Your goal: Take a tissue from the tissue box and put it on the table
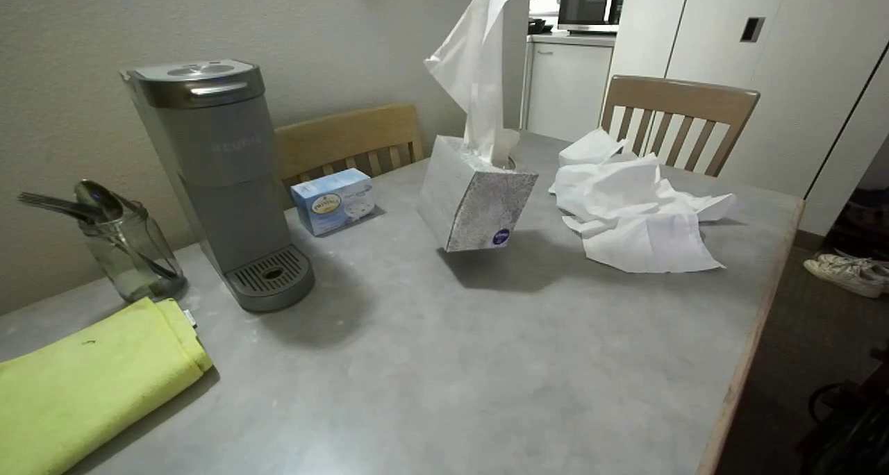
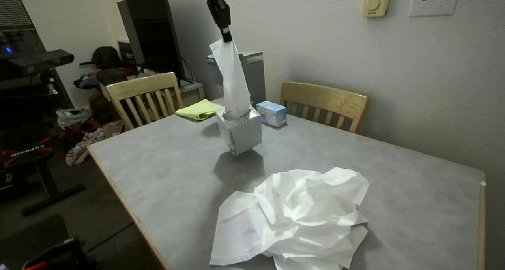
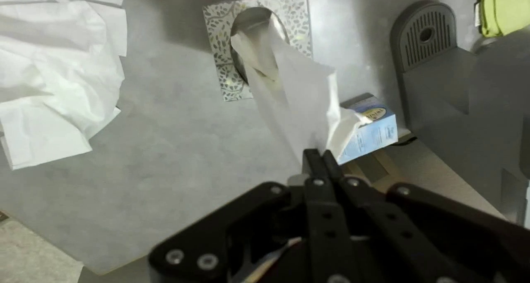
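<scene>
My gripper (image 3: 318, 155) is shut on the upper end of a white tissue (image 3: 304, 94). The tissue hangs stretched down into the oval opening of the tissue box (image 3: 296, 10). In both exterior views the grey patterned box (image 1: 476, 201) (image 2: 244, 135) hangs tilted above the table (image 1: 486, 364), with its shadow below it. The tissue (image 1: 483, 79) (image 2: 232, 74) runs up from the box to the fingertips (image 2: 226, 35). A loose pile of white tissues (image 1: 635, 197) (image 2: 303, 210) lies on the table; it also shows in the wrist view (image 3: 58, 76).
A grey coffee maker (image 1: 229, 162) stands by the wall. A blue tea box (image 1: 335, 201) is beside it, close to the hanging tissue box. A glass jar with cutlery (image 1: 132, 253) and a folded yellow-green cloth (image 1: 97, 378) are at the table's far end. Wooden chairs (image 2: 325, 104) stand round the table.
</scene>
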You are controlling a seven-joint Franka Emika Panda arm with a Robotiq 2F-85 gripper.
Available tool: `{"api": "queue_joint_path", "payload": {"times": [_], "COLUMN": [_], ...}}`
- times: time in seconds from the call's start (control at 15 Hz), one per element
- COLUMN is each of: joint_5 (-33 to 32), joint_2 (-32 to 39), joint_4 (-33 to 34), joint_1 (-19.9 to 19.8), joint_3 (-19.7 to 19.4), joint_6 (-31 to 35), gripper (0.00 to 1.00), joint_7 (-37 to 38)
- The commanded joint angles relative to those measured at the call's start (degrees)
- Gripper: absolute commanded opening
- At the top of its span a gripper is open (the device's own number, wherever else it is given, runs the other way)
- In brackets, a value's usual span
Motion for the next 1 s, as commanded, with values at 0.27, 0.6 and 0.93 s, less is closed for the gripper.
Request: {"api": "queue_joint_path", "payload": {"times": [0.27, 0.6, 0.93], "joint_5": [1.9, -5.7, -9.6], "joint_2": [-1.8, -6.0, -10.4], "joint_4": [-4.0, -3.7, -3.2], "joint_1": [-1.8, -1.6, -2.3], "joint_3": [1.0, 0.8, 1.3], "joint_6": [0.9, 1.2, 1.3], "gripper": [0.00, 0.00, 0.00], "joint_7": [-3.8, -1.6, -1.3]}}
